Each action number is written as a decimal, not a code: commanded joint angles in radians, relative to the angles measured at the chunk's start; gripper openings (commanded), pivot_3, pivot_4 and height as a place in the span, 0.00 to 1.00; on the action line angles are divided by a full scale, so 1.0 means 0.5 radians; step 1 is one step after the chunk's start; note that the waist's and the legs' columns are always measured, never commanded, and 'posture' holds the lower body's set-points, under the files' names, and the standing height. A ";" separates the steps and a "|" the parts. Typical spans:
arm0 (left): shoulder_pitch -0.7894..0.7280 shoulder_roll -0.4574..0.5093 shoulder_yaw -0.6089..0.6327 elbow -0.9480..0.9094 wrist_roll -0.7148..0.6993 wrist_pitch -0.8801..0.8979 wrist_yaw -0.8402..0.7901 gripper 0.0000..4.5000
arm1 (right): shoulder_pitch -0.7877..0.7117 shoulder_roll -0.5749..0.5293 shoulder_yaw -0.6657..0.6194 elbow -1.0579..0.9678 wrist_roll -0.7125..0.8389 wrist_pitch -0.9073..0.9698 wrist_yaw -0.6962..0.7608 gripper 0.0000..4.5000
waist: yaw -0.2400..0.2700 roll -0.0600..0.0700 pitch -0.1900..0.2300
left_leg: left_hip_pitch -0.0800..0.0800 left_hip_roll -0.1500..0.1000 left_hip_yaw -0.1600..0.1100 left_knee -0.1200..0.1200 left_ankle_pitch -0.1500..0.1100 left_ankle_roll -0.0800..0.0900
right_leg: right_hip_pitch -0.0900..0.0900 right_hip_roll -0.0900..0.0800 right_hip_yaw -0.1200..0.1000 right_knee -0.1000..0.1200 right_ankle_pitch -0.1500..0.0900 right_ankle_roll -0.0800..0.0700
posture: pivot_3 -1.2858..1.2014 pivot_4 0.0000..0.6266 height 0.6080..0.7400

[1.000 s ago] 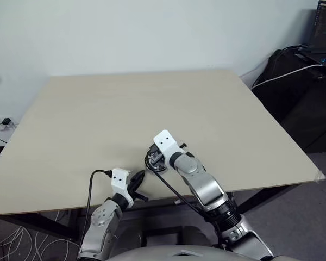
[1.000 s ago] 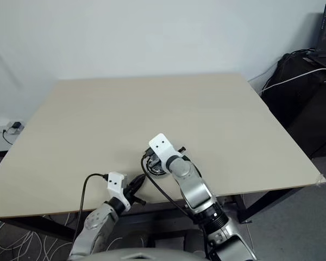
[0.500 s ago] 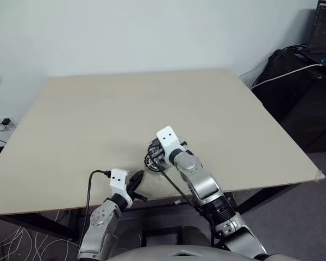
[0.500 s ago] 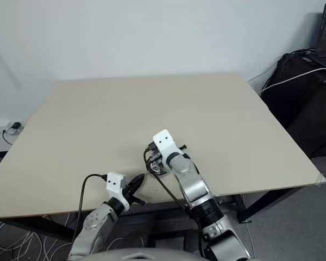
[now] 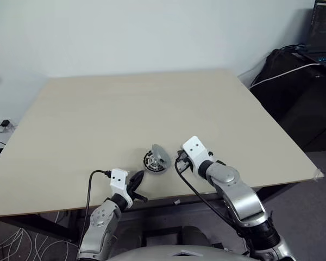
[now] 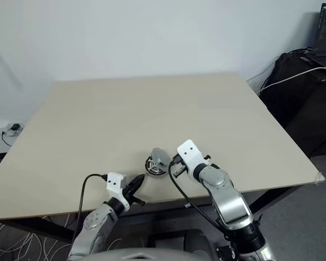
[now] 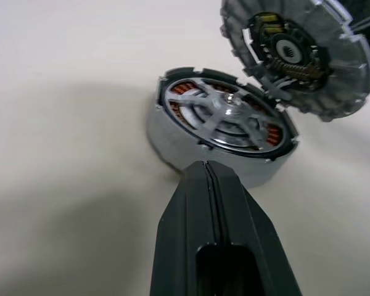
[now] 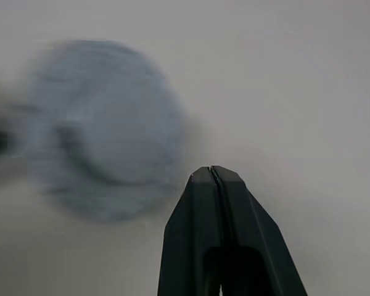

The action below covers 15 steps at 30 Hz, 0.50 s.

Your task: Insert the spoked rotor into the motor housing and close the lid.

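The motor housing lies on the table near its front edge, copper windings showing inside its rim. The spoked rotor sits in it, silver spokes facing up. The lid stands tilted with its lower edge resting on the housing's rim, its scalloped face with the dark centre turned toward the rotor; its smooth grey back faces my right gripper. My left gripper is shut and empty, its tip just short of the housing's wall. My right gripper is shut and empty, a little to the right of the lid.
The pale wooden table stretches away behind the parts. Its front edge runs just under my grippers. Black bags with a white cable and a laptop stand off the table's right side.
My right gripper has pulled away to the right from over the housing, uncovering it with the lid leaning on its rim. The left gripper has stayed in place.
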 commanded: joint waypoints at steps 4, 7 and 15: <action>-0.019 -0.005 -0.007 -0.060 -0.020 -0.010 -0.015 0.00 | -0.052 -0.007 -0.030 -0.216 0.300 0.209 0.198 0.01 | 0.008 -0.004 0.001 | 0.000 -0.002 0.000 0.002 -0.003 -0.005 | 0.002 -0.003 0.000 -0.002 0.001 0.002 | 0.52 0.00 1.00; -0.024 -0.007 -0.004 -0.056 -0.020 -0.011 -0.014 0.00 | -0.085 0.013 -0.041 -0.199 0.381 0.272 0.207 0.01 | 0.008 -0.005 0.002 | -0.001 -0.003 0.000 0.003 -0.003 -0.005 | 0.002 -0.003 0.000 -0.002 0.002 0.003 | 0.52 0.00 1.00; -0.021 -0.006 0.006 -0.060 -0.020 -0.018 -0.007 0.00 | -0.130 0.026 0.010 -0.100 0.409 0.243 0.149 0.01 | 0.009 -0.005 0.002 | -0.001 -0.002 0.000 0.002 -0.005 -0.008 | 0.002 -0.003 0.000 -0.002 0.002 0.003 | 0.52 0.00 1.00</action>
